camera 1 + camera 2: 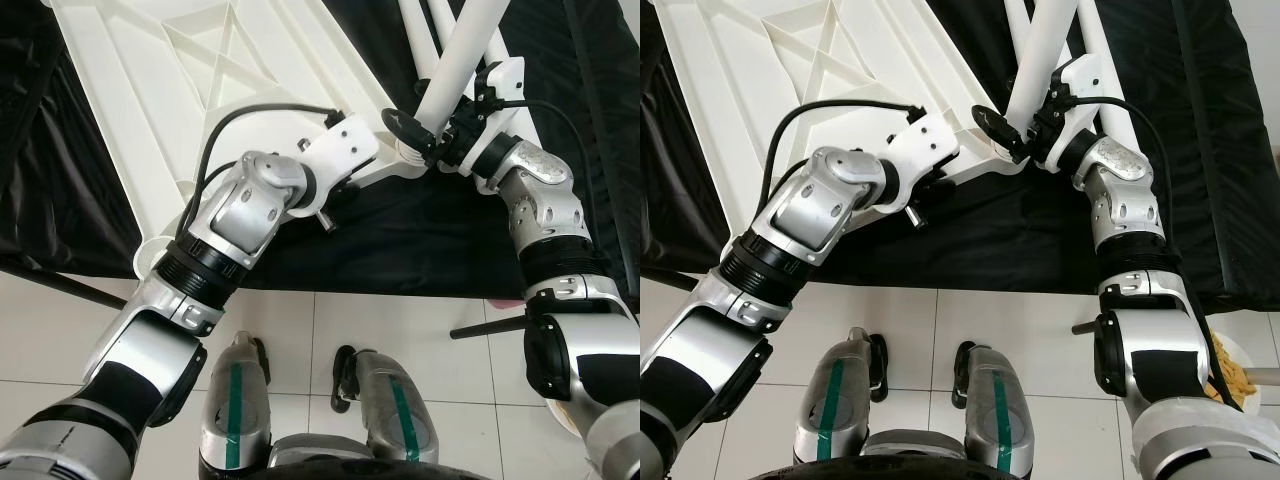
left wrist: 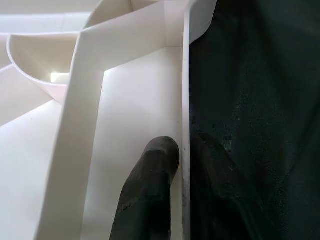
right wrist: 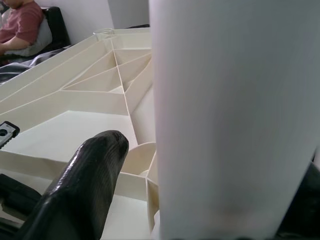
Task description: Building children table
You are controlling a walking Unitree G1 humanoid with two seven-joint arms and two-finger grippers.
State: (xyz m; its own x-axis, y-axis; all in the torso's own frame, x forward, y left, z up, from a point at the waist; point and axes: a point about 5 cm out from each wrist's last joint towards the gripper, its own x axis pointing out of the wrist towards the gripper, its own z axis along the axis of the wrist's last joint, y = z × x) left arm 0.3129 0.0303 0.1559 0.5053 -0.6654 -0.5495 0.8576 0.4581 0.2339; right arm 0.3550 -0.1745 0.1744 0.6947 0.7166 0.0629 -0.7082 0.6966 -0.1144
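Left eye view shows your table top [image 1: 150, 110] lying underside-up on the black sheet [image 1: 400, 250], ribs facing you. Your left hand [image 2: 182, 165] is clamped on its near rim, one finger either side. Your right hand [image 1: 440, 130] is open around a white leg [image 1: 455, 60], upright, its foot near the corner socket [image 3: 140, 155]. You're at the leg-fitting step, I'd judge: next, align the leg and press down.

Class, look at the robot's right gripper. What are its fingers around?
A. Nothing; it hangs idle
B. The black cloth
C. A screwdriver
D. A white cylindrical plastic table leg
D: the right gripper has its black fingers open round the white cylindrical plastic table leg, standing by the corner of the upturned white ribbed tabletop.
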